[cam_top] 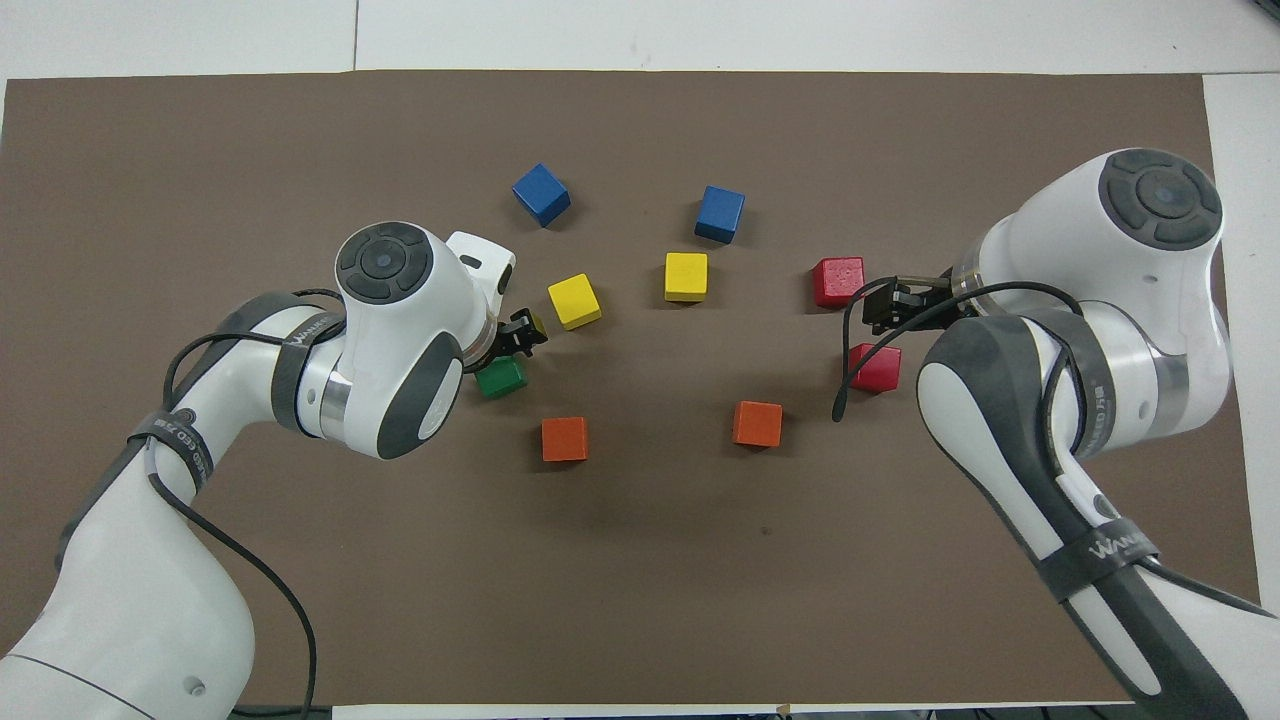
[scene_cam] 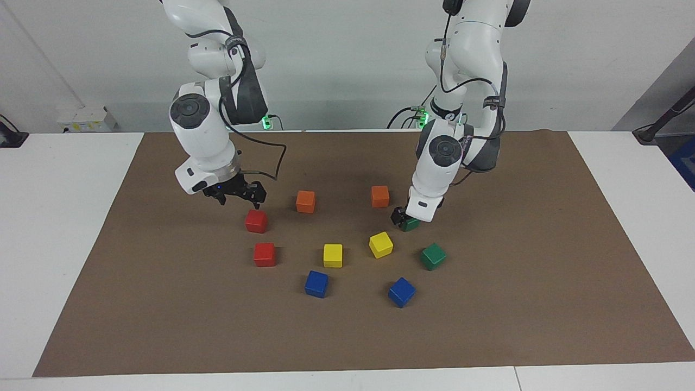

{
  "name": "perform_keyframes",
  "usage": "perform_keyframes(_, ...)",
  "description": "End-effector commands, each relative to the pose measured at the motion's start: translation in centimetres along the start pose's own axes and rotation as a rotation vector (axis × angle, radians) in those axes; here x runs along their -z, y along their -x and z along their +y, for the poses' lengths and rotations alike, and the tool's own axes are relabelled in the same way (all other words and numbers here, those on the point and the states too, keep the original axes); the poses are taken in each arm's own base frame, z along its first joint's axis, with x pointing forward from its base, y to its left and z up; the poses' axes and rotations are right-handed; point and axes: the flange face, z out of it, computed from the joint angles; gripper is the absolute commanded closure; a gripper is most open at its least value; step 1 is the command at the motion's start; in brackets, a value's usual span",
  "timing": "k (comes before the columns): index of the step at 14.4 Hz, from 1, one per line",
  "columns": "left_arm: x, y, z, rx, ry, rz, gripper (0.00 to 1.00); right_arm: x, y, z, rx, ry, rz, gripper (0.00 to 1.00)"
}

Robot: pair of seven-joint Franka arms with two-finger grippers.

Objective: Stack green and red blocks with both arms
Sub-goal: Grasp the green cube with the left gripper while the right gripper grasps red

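Two red blocks lie toward the right arm's end: one nearer to the robots (scene_cam: pixel 256 221) (cam_top: pixel 877 367), one farther (scene_cam: pixel 264 254) (cam_top: pixel 838 281). My right gripper (scene_cam: pixel 239 199) (cam_top: pixel 884 305) is open and hangs high above the mat near the red blocks, apart from them. One green block (scene_cam: pixel 412 224) (cam_top: pixel 500 378) lies beside an orange cube. My left gripper (scene_cam: pixel 404 220) (cam_top: pixel 520 338) is down at this green block and partly covers it. The second green block (scene_cam: pixel 433 256) lies farther from the robots; in the overhead view the left arm hides it.
Two orange cubes (scene_cam: pixel 305 201) (scene_cam: pixel 380 196), two yellow cubes (scene_cam: pixel 333 255) (scene_cam: pixel 380 244) and two blue cubes (scene_cam: pixel 316 283) (scene_cam: pixel 402 291) lie between the red and green blocks on a brown mat (scene_cam: pixel 516 304).
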Motion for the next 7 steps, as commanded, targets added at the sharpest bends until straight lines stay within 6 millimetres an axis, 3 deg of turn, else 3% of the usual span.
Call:
perform_keyframes(1, -0.1, 0.8, -0.5, -0.028, 0.013, 0.023, 0.0, -1.9, -0.5, -1.4, -0.039, -0.028, 0.003, 0.0)
perform_keyframes(5, -1.0, 1.5, -0.4, -0.025, 0.015, 0.024, 0.04, -4.1, -0.6, -2.4, -0.052, -0.026, 0.002, 0.0)
perform_keyframes(7, -1.0, 1.9, -0.1, -0.025, 0.012, 0.02, 0.34, -5.4, -0.7, -2.3, -0.053, -0.028, 0.011, 0.0)
